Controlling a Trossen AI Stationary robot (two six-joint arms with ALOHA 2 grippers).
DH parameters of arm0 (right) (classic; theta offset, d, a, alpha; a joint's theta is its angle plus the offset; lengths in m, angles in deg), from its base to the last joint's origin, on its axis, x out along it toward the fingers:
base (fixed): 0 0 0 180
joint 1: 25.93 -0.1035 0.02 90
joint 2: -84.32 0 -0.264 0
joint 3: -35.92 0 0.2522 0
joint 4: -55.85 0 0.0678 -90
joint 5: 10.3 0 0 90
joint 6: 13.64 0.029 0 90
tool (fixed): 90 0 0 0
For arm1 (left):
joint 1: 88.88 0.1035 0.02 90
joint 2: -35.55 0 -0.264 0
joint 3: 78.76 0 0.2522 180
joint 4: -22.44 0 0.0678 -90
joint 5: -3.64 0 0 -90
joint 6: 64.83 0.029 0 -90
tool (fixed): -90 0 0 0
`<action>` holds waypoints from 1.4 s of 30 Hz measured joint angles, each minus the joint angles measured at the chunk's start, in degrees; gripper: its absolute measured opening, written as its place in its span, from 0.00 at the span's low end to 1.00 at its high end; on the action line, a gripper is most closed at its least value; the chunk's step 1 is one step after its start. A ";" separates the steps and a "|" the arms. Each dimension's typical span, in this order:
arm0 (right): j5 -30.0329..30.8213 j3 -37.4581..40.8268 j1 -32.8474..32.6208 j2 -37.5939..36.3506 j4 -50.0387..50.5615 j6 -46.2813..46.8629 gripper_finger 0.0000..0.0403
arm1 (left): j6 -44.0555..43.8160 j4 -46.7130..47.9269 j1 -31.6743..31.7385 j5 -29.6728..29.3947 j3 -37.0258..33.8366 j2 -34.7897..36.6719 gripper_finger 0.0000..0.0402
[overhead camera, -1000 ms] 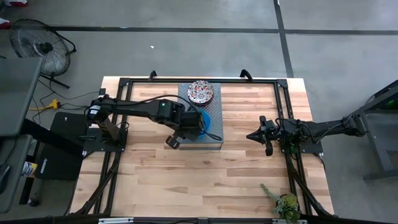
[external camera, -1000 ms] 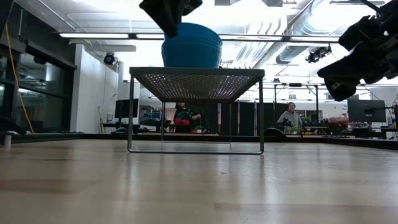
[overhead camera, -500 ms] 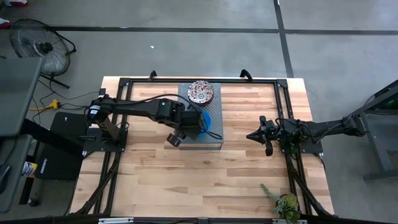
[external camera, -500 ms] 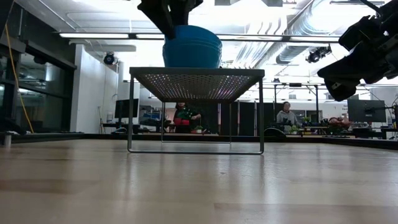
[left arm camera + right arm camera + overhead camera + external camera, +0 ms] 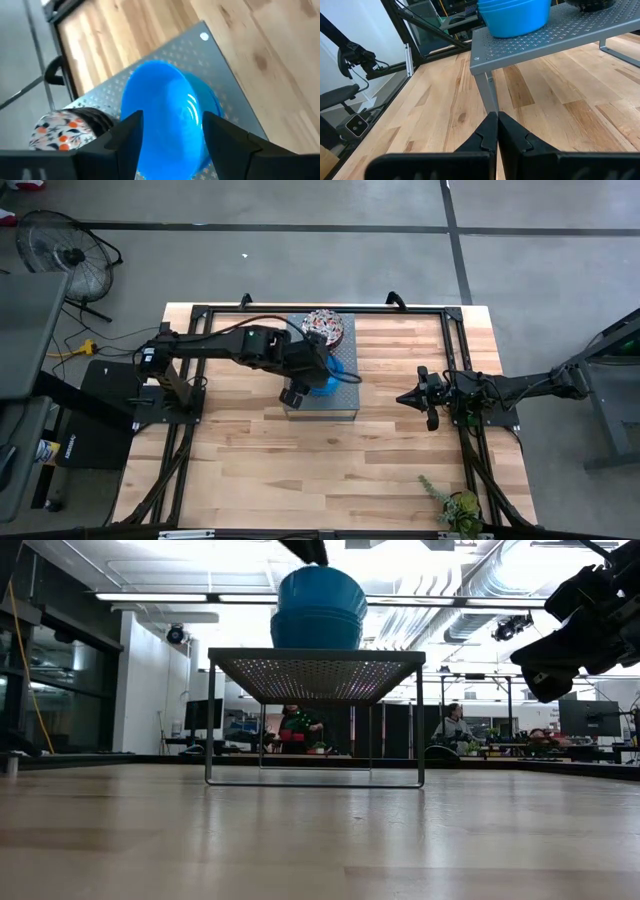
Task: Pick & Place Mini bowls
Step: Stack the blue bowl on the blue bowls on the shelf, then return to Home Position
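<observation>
A stack of blue mini bowls (image 5: 331, 370) (image 5: 320, 608) stands with its base on a grey perforated stand (image 5: 342, 402), at the stand's near half. A stack of floral mini bowls (image 5: 323, 326) (image 5: 60, 131) sits on its far end. My left gripper (image 5: 172, 142) is open above the blue stack (image 5: 167, 112), one finger to either side, touching nothing. In the low view only its tip (image 5: 308, 550) shows, over the stack. My right gripper (image 5: 405, 397) (image 5: 496, 131) hangs shut to the right of the stand, with nothing in it.
The stand's thin legs (image 5: 209, 720) rest on the wooden table (image 5: 260, 470). A black frame (image 5: 190, 360) runs along the table's left, far and right sides. A small plant (image 5: 455, 508) sits at the near right corner. People stand far behind in the low view.
My left gripper has opened, let go of the top blue bowl and risen above the stack, moving a little toward the table's right edge. The blue stack stays on the stand but has shifted slightly to the right and looks taller in the low view.
</observation>
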 joint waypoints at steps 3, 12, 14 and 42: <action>0.02 0.02 0.00 0.00 0.00 0.00 0.00 | -1.31 -1.41 0.04 -0.14 -0.01 1.30 0.49; 0.01 0.00 0.01 0.00 0.00 0.00 0.00 | -6.30 -2.88 0.00 -0.93 -0.02 1.26 0.49; 0.00 0.01 0.00 0.00 0.00 0.00 0.00 | -8.08 -4.72 0.00 -2.20 -0.04 1.21 0.49; 0.00 0.01 0.00 0.02 0.01 0.00 0.00 | -21.46 -71.23 -0.07 -7.65 -57.80 23.45 0.49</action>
